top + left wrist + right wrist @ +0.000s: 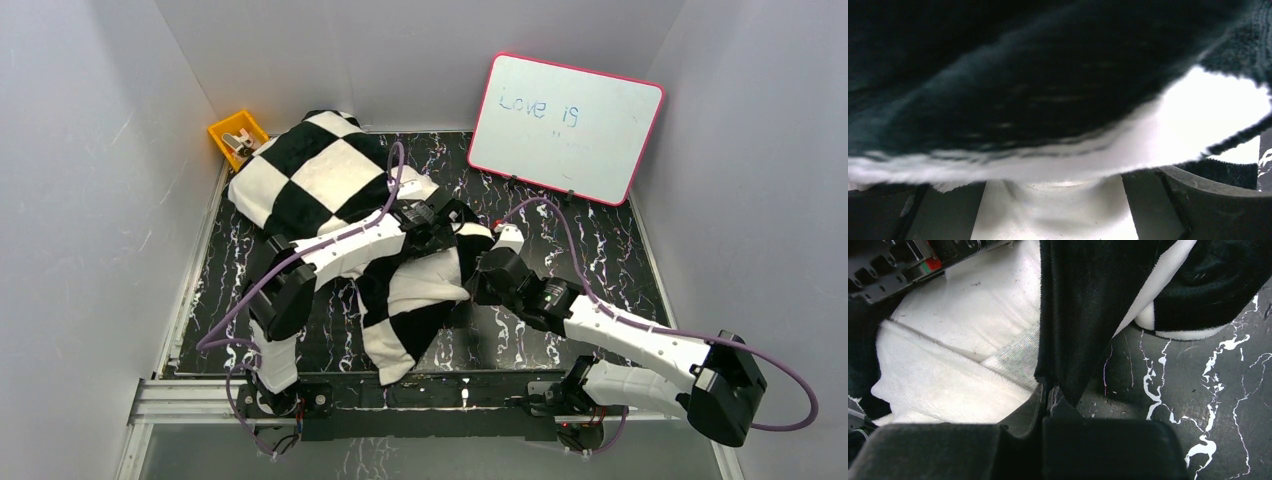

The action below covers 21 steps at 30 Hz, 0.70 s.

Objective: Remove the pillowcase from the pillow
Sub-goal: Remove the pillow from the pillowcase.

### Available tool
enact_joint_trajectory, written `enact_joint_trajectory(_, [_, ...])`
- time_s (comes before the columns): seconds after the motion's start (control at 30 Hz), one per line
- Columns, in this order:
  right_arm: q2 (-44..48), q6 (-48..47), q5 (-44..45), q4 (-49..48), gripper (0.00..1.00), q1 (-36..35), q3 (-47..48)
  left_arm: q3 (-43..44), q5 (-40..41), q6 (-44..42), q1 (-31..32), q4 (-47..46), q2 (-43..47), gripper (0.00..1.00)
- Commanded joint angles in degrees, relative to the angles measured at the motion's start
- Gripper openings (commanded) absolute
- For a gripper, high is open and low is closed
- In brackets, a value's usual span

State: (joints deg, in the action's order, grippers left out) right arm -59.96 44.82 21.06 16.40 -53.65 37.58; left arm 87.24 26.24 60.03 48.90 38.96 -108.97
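The black marbled tabletop (560, 330) carries the whole bundle. The checkered pillowcase (320, 170) lies from the far left corner toward the near middle, with its loose end crumpled by the near edge. The pillow (973, 305) is mostly inside it, and I only see a smooth white patch with a seam in the right wrist view. My left hand (1053, 205) is spread wide with plush cloth draped over it, gripping nothing. My right hand (1048, 402) is pressed together, pinching a black fold of the pillowcase. My worry is that this pinch sits close to the edge, so a hard pull could slip the cloth free. It could also drag pillow and cover along together, since nothing pins the stuffing. The cover looks fuzzy, thin and floppy, the pillow plump and smooth
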Motion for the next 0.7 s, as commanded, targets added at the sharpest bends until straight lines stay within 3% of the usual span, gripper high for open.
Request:
enact_joint_trajectory(0.0, [1.95, -1.20, 1.95, 10.06, 0.00, -0.13, -1.65, -12.07, -2.67, 5.71, -1.94, -2.26, -2.71, 0.98])
enact_joint_trajectory(0.03, [2.11, -1.18, 2.11, 10.32, 0.00, -0.14, -1.56, -15.17, -4.87, 5.96, -2.36, -5.79, -1.79, 0.88])
enact_joint_trajectory(0.1, [2.48, -1.31, 2.50, 10.84, 0.00, -0.13, -1.54, -21.76, -10.58, 4.91, -3.95, -15.65, 0.74, 0.05])
enact_joint_trajectory(0.13, [2.67, -1.31, 2.73, 10.92, 0.00, -0.14, -1.54, -24.20, -12.08, 6.49, -4.68, -17.90, 1.79, 0.00])
enact_joint_trajectory(0.2, [3.12, -1.57, 2.98, 10.81, 0.00, -0.12, -1.55, -25.49, -11.28, 5.70, -5.08, -19.10, 3.37, 0.00])
enact_joint_trajectory(0.3, [3.36, -2.36, 3.30, 9.70, 0.00, -0.14, -1.55, -19.64, -4.48, 2.95, -5.07, -13.33, 5.80, 0.00])
enact_joint_trajectory(0.43, [3.68, -6.97, 2.43, 5.39, 0.00, -0.05, -1.43, -12.98, -0.73, -8.65, -5.88, -16.29, 10.88, 0.00])
enact_joint_trajectory(0.5, [3.97, -10.18, 1.21, 2.49, 0.00, 0.10, -1.22, -11.81, 1.10, -7.54, -7.12, -17.26, 14.41, 0.00])
enact_joint_trajectory(0.67, [2.49, -18.42, -9.21, -3.72, 0.00, 1.09, -0.99, -12.34, -3.76, -8.10, -14.32, -27.86, 19.37, 0.00])
